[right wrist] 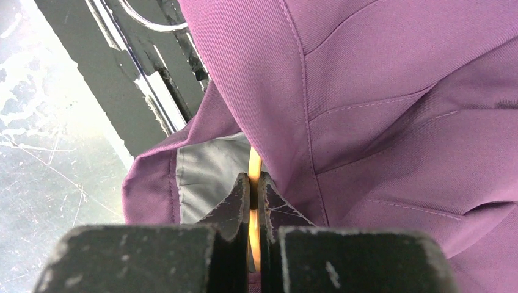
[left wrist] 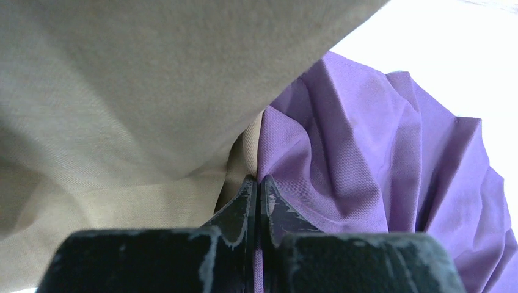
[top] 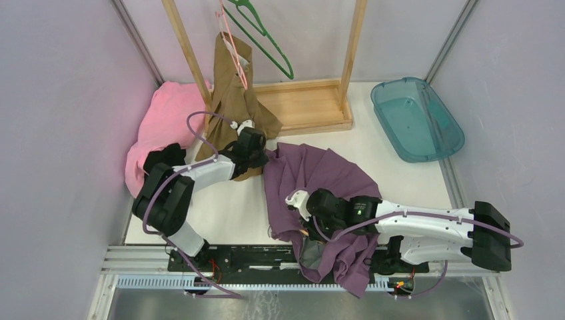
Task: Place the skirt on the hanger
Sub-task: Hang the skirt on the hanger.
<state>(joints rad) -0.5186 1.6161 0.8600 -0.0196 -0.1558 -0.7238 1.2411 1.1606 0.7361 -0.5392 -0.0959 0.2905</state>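
**State**
- Find the skirt [top: 320, 177] mid-table [top: 226, 207], spread from beside the tan garment [top: 233, 93] at the far left down to the near edge, with a fold hanging over that edge.
- Read the left gripper [left wrist: 258, 183] as clamped tight on a thin fold at the skirt's far-left edge, hard against the tan garment.
- Read the right gripper [right wrist: 253, 180] as pinched on a thin yellow bar [right wrist: 254, 162] under the skirt's near portion. Treat the bar as probably part of the hanger, with its metal hook sticking out past the skirt's edge.

**Hazards**
- Loss of the left pinch: very little cloth between the fingers. Avoid sharp pulls.
- Snagging the tan garment: cannot tell whether any tan cloth sits in the pinch. Verify before lifting, or risk dragging it off the pink hanger [top: 230, 47].
- Rotation of the yellow bar: narrow rod between flat fingers. Expect twisting under cloth weight.
- Slide off the near edge: keep tension on the overhanging fold.
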